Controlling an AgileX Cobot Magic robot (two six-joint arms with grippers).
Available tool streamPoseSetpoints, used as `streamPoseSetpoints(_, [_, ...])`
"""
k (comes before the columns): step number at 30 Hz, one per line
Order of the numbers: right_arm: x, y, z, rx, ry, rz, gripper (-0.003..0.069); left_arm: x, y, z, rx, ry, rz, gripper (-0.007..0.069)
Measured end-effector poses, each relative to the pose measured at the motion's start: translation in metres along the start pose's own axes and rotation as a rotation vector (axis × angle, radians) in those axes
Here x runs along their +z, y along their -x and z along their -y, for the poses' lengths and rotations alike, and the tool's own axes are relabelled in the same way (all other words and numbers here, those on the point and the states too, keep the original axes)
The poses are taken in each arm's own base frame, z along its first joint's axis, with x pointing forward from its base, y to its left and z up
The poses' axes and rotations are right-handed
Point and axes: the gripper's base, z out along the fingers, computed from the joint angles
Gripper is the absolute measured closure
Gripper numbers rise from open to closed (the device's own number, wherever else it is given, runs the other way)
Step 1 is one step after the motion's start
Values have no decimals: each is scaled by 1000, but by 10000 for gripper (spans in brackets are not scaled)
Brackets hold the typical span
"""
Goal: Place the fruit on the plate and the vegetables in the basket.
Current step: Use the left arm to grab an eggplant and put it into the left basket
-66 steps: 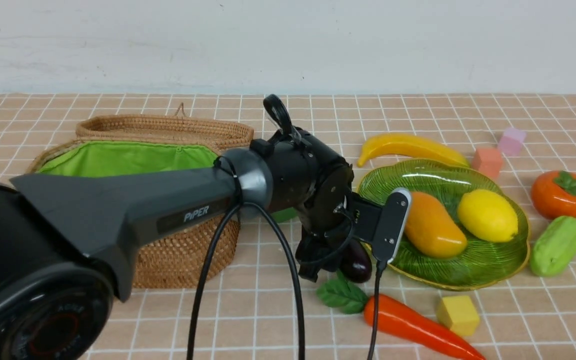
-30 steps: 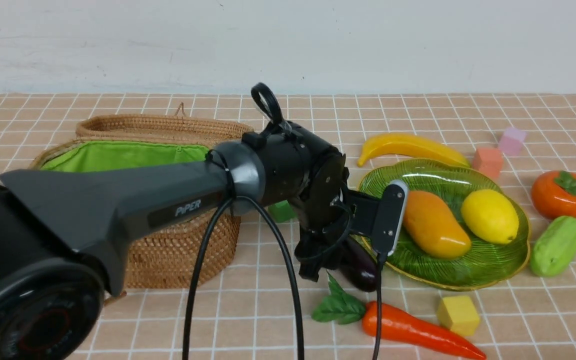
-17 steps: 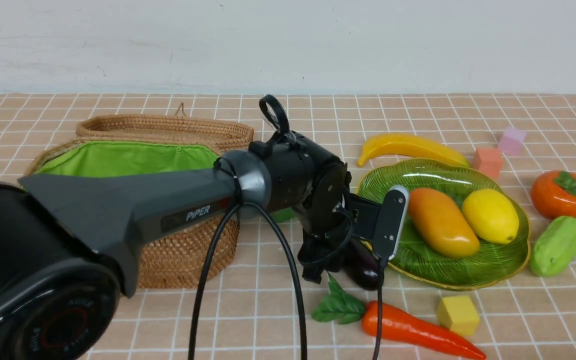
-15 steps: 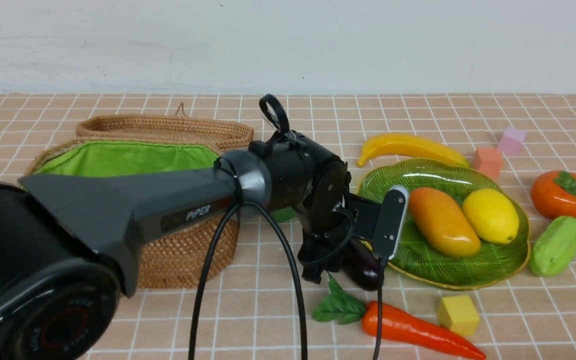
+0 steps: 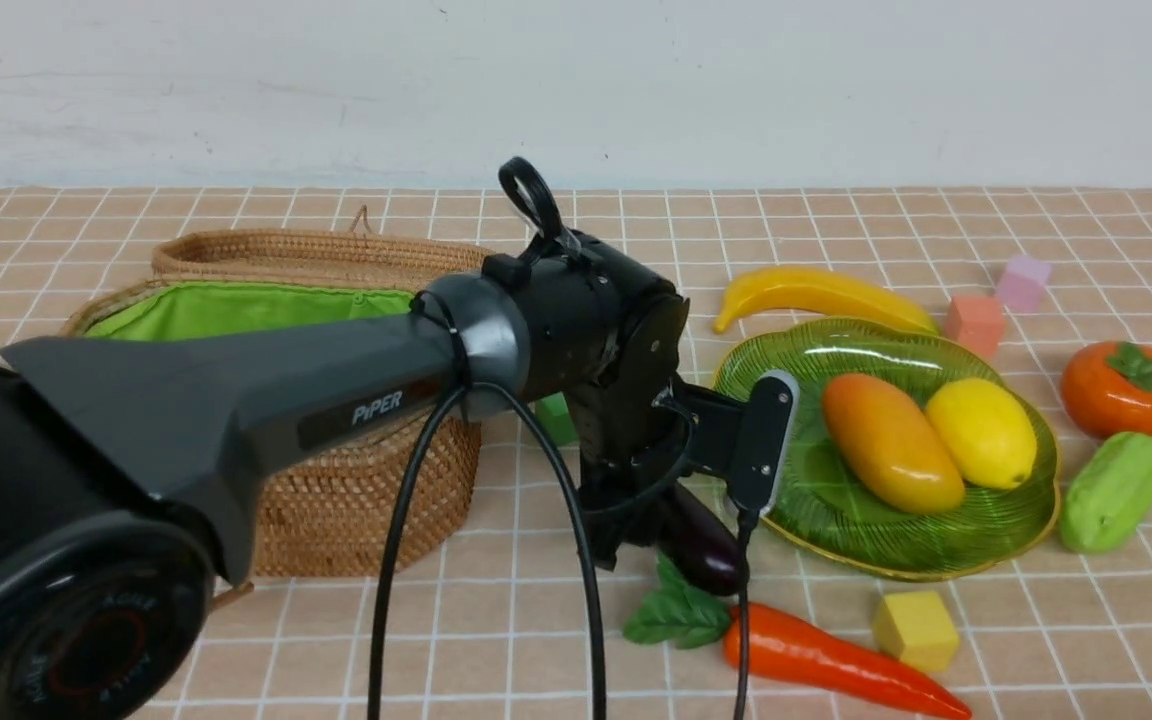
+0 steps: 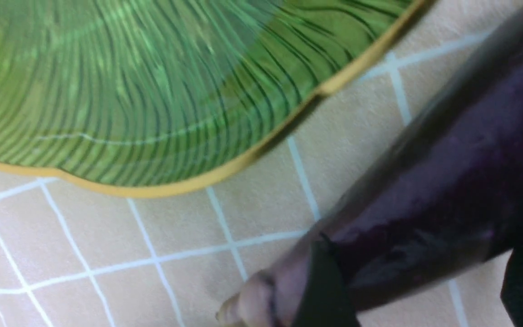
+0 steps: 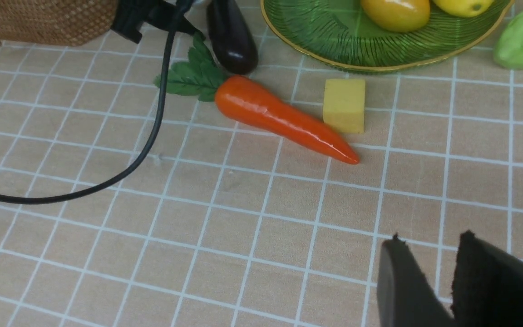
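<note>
The left hand (image 6: 425,286) is closing around the eggplant (image 5: 699,545) near its stem end. The purple body slants down toward the carrot (image 5: 826,660) leaves, just beside the plate (image 5: 896,573) rim. The basket (image 5: 336,500) lies to the robot's left, mouth open; its near wicker wall probably calls for height first. The right hand (image 7: 441,281), fingers slightly parted and empty, hangs well apart over bare worktop.

Surface: tan cloth (image 5: 936,230) with white grid. Lying on it:
- 1 octagonal woven wicker basket (image 5: 336,500), left
- 1 green ribbed-glass leaf-shaped plate (image 5: 886,542), right
- long yellow banana (image 5: 816,292), above the plate
- round orange persimmon (image 5: 1124,390) and light-green gourd (image 5: 1114,492), right edge
- orange carrot (image 5: 826,660) and yellow cube (image 5: 916,628), lower right
- pink cube (image 5: 974,322), lilac cube (image 5: 1023,282), green cube (image 5: 556,418)

Dark purple eggplant (image 5: 696,540): contact with cloth unclear.
</note>
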Motion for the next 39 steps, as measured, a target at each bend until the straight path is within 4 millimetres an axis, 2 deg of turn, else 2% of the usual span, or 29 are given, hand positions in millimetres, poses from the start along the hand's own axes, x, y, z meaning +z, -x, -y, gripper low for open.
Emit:
streamPoseSetpoints(12, [0,0,0,2,3,0,455,9,5,-5,-17,79,63,146])
streamPoseSetpoints(25, [0,0,-1,10,16,-1,455,22,6,-4,-21,85,70,165])
streamPoseSetpoints(30, [0,0,-2,11,19,-2,456,22,4,-2,0,68,43,268])
streamPoseSetpoints(34, [0,0,-2,12,20,-2,456,21,3,-1,-7,50,13,271])
streamPoseSetpoints(39, [0,1,-2,12,20,7,455,3,-7,5,-23,-18,-103,279])
